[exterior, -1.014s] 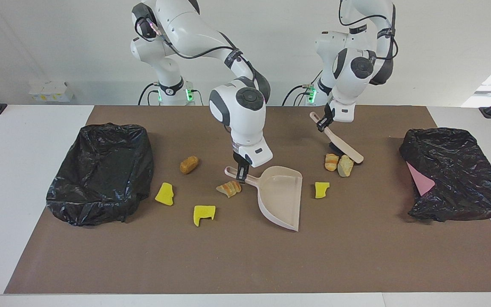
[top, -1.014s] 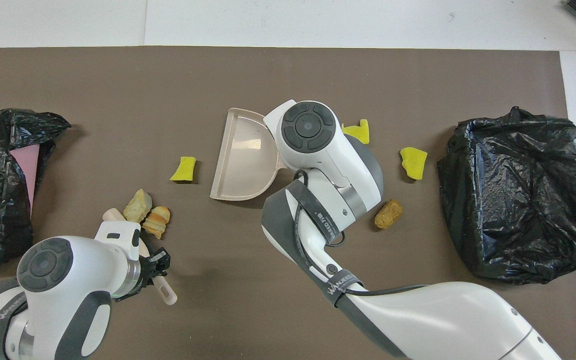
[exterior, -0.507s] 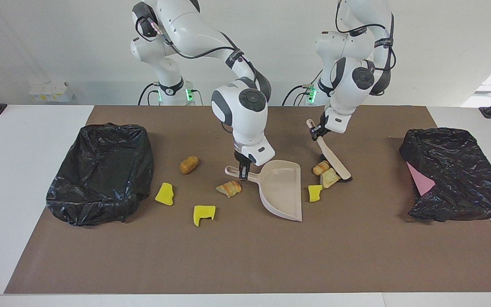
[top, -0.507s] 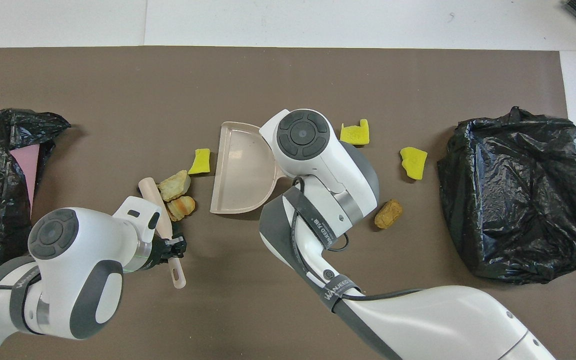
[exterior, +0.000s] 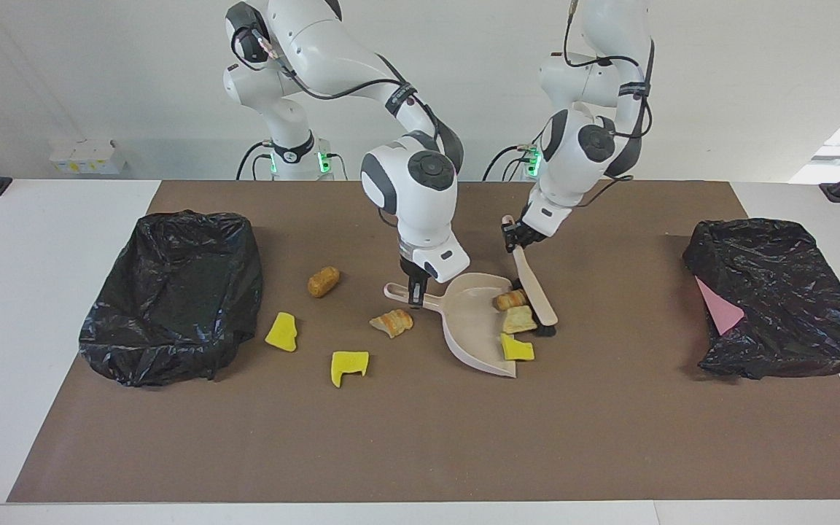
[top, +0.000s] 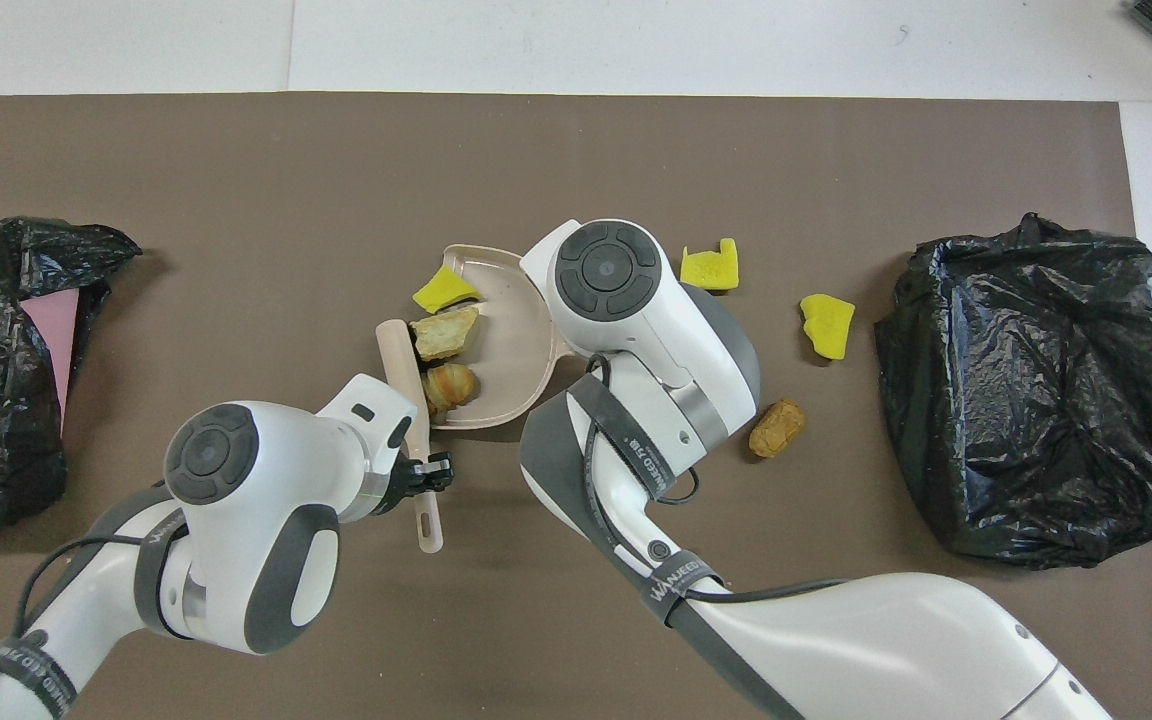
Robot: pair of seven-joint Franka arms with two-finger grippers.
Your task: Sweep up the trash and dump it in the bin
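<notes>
Two black-bagged bins flank my brown work mat (exterior: 420, 437): the bin at the right arm's end (exterior: 172, 295) and the bin at the left arm's end (exterior: 781, 299), both as yet without visible trash. Between them, my right gripper (exterior: 414, 292) stays clenched on the handle of the beige dustpan (exterior: 475, 324), which rests on the mat. My left gripper (exterior: 516, 237) grasps the beige brush (exterior: 534, 288) and has just dragged it across from the left arm's end, herding three scraps as it came.

A second ago those three lay on open mat; now the two bread chunks (exterior: 515, 310) sit in the pan and the yellow sponge piece (exterior: 516, 348) straddles its lip, the brush just beside them.

Four scraps remain unswept toward the right arm's end: a striped bread piece (exterior: 391, 321) beside the pan handle, a brown chunk (exterior: 323, 281), and two yellow sponge pieces (exterior: 318, 348).

I judge the first sweep nearly complete, the dumping not yet begun.
</notes>
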